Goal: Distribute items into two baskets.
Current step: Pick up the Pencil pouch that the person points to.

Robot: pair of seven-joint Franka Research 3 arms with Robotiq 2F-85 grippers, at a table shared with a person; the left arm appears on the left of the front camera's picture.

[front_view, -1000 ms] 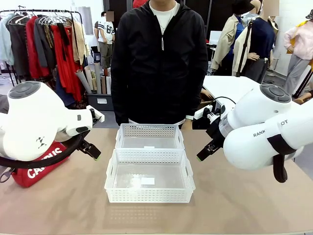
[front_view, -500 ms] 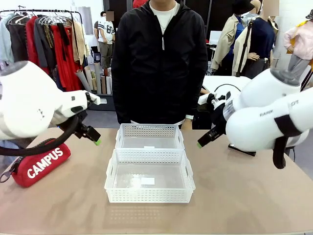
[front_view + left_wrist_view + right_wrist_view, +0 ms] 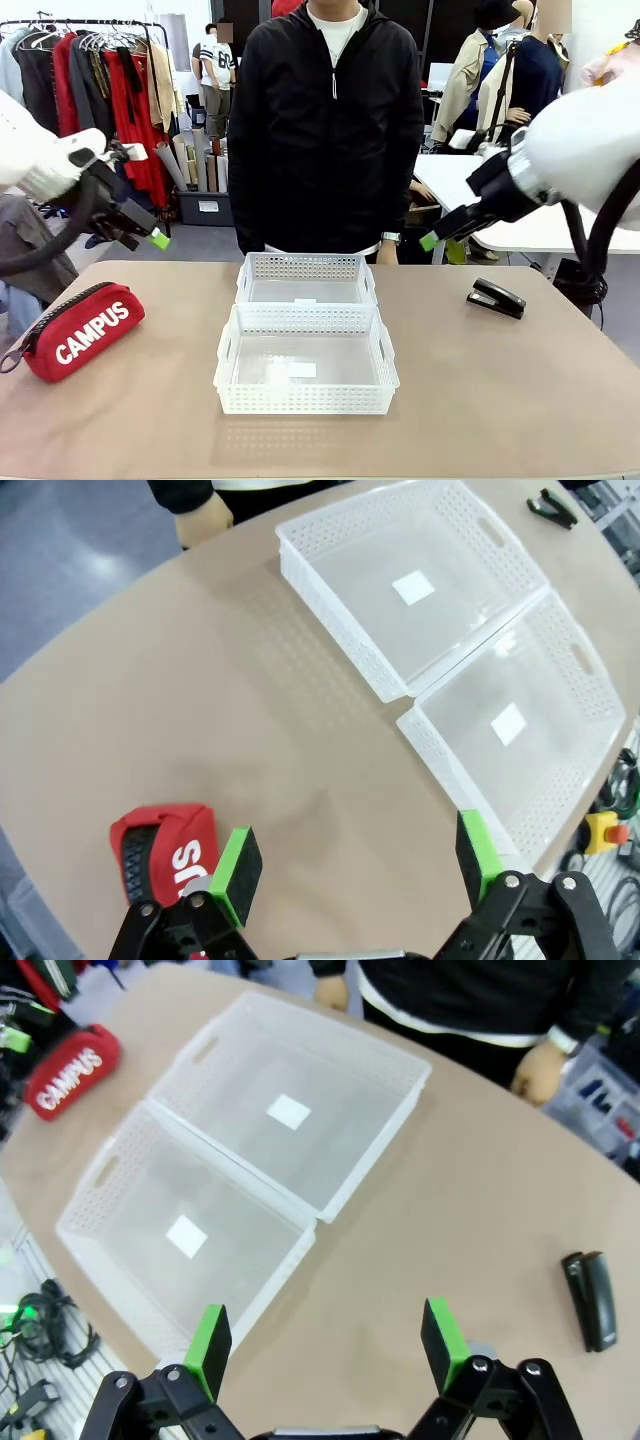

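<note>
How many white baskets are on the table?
2. The near basket is in the middle of the table, on the robot's side. The far basket is right behind it, closer to the person. No more seem hidden.

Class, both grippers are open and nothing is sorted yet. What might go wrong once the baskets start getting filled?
The near basket and far basket stand wall to wall; a drop near that seam may land in the wrong one.
The black stapler is small and low; the open right gripper might push it rather than grip it.
The red CAMPUS pouch lies near the table's left edge; a nudge from the left gripper could tip it off.
</note>
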